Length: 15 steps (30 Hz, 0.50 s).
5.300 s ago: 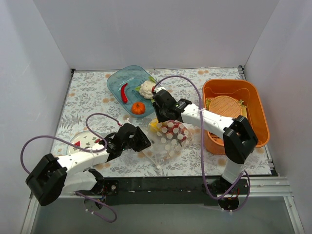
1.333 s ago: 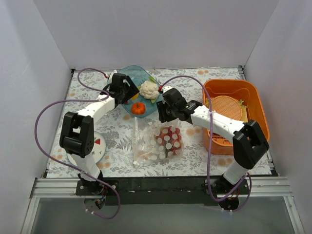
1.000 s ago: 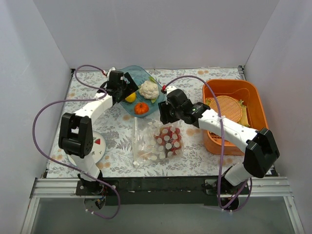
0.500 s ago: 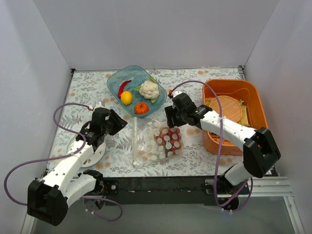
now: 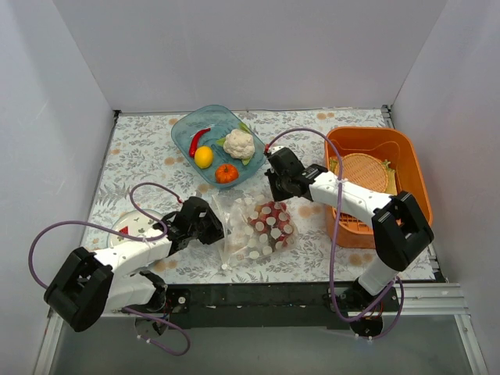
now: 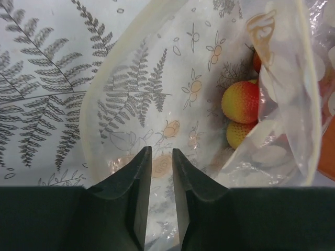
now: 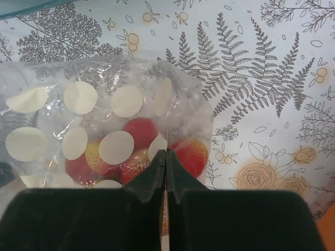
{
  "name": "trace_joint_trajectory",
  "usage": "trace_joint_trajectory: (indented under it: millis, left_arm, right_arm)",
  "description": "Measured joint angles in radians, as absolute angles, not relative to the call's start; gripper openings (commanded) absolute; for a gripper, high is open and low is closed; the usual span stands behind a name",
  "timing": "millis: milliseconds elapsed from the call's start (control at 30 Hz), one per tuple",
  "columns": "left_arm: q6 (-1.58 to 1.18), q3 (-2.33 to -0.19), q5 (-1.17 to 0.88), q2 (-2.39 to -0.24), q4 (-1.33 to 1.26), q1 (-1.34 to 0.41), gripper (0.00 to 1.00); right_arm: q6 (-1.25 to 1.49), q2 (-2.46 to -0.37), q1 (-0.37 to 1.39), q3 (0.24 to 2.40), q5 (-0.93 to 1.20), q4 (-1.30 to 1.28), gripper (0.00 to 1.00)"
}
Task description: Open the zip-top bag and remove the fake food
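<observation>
A white plate (image 5: pixel 133 223) lies at the left on the fern-print cloth (image 5: pixel 141 148). It is half covered by the left arm, which stretches low across it toward the middle. The left claw (image 5: pixel 217 228) sits at the left edge of the bag (image 5: pixel 256 228). In its wrist view the two fingers (image 6: pixel 137 198) stand a narrow slit apart and reach into the bag's wide-open mouth. The pale zip rim arcs around them. Clear film shows in the slit, but whether the claw pinches it cannot be told.

Farther back, the teal bowl (image 5: pixel 181 131) holds four toy pieces, all clear of the bag:
- a red chilli (image 5: pixel 198 141)
- a lemon (image 5: pixel 203 157)
- a cauliflower (image 5: pixel 239 144)
- a pumpkin (image 5: pixel 226 173)

The bag lies crumpled on the cloth just in front of the bowl, between the two claws, with its mouth toward the left arm. Several red-and-yellow fruits (image 6: pixel 239 102) lie bunched at its closed end. In the right wrist view they show through the white dots.

The right claw (image 5: pixel 275 193) comes down on the bag's far right corner, near the bowl's rim. Its jaws are pressed tight together, with a fold of the film caught at their tips.

At the far right an orange basket (image 5: pixel 375 134) stands on the cloth with a round woven disc (image 5: pixel 367 172) inside it. The right arm crosses in front of the basket's left side.
</observation>
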<state>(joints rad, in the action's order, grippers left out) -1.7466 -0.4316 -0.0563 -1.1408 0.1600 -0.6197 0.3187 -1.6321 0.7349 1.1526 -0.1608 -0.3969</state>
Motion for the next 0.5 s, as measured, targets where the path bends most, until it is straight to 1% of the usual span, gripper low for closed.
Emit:
trace_joint_trajectory:
  millis: [33,133,167,267,500]
  left_arm:
    - [-1.757,-0.424,-0.057,-1.150,0.143,-0.629,0.15]
    - [-1.783,-0.401,-0.056,-1.158,0.103,-0.646,0.11]
    - [-1.790,-0.395,-0.055,-1.158,0.096,-0.652,0.07]
    - [-1.809,-0.382,-0.044,-1.172,0.077,-0.665,0.00]
    - [-1.851,-0.358,-0.011,-1.204,0.051,-0.704,0.00]
  right_arm:
    - [0.317,-1.634,0.735,1.157,-0.162,-0.399,0.01]
    - [0.319,-1.636,0.735,1.177,-0.167,-0.416,0.01]
    - [0.319,-1.636,0.735,1.184,-0.170,-0.420,0.01]
    - [0.319,-1.635,0.739,1.221,-0.180,-0.442,0.01]
    - [0.318,-1.591,0.748,1.293,-0.197,-0.485,0.01]
